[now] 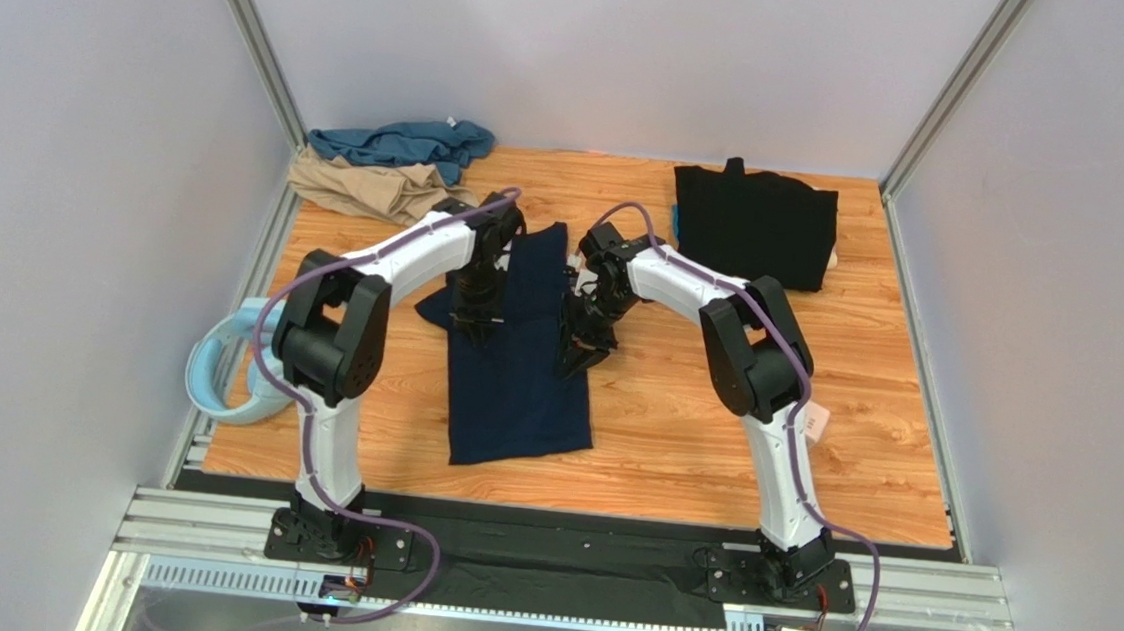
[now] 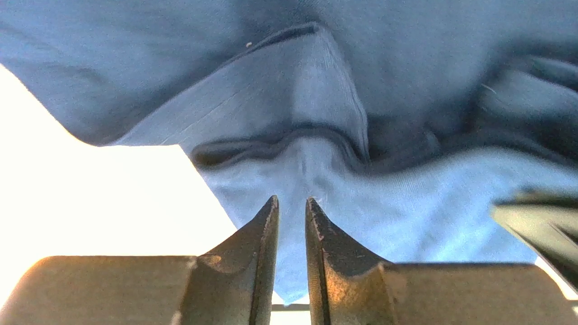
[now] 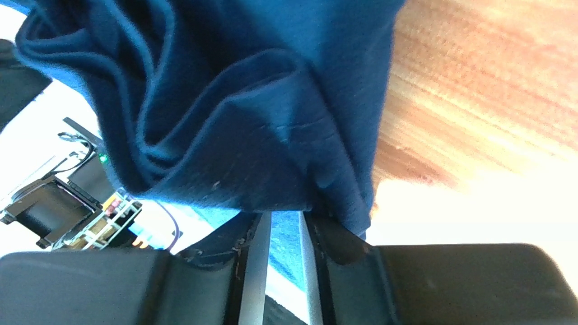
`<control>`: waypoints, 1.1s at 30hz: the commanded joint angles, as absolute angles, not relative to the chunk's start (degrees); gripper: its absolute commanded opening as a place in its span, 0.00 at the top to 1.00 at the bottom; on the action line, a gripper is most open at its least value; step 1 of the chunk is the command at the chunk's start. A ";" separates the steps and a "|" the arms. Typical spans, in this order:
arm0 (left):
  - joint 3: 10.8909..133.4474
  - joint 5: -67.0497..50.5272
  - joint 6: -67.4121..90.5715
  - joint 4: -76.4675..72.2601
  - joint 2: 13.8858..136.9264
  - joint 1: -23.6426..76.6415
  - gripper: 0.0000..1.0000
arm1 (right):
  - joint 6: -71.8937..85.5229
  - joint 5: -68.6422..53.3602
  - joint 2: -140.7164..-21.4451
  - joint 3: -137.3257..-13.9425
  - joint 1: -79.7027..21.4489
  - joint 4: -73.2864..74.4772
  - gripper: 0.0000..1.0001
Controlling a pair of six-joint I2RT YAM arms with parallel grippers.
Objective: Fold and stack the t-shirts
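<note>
Navy t-shirt (image 1: 518, 380) mid-table (image 1: 845, 443), narrowed to long strip, fold unfinished. Left gripper (image 1: 475, 316) and right gripper (image 1: 578, 350) each slightly open over its middle. Black t-shirt (image 1: 753, 226) folded, far right corner. Teal t-shirt (image 1: 394, 140) and tan t-shirt (image 1: 368, 183) crumpled, far left corner, not yet folded.

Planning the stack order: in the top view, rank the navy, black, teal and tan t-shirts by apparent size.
Largest first:
1. navy t-shirt, laid out long
2. black t-shirt, folded
3. teal t-shirt and tan t-shirt: crumpled heaps, look about alike, so not ranked
</note>
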State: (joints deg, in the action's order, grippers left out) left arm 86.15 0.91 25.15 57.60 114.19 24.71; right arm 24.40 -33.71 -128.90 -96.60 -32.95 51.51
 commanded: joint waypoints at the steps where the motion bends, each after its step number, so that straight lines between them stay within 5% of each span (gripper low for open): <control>1: 88.15 0.35 22.41 56.51 104.69 23.38 0.72 | 24.52 -32.43 -121.23 -97.03 -32.78 49.92 0.70; 3: 88.42 -2.02 22.50 57.13 102.32 22.50 0.71 | 23.82 -32.69 -118.49 -95.72 -32.70 50.53 0.68; 5: 87.46 -3.15 23.64 59.48 100.99 21.71 0.58 | 21.81 -32.87 -115.60 -93.10 -32.70 52.20 0.66; 16: 49.25 -16.78 39.10 47.12 80.95 20.92 0.57 | 19.77 -30.76 -102.75 -66.72 -32.70 47.91 0.56; 33: 42.45 -16.61 42.10 45.44 79.89 20.92 0.57 | 19.16 -36.65 -108.80 -67.50 -32.70 42.54 0.54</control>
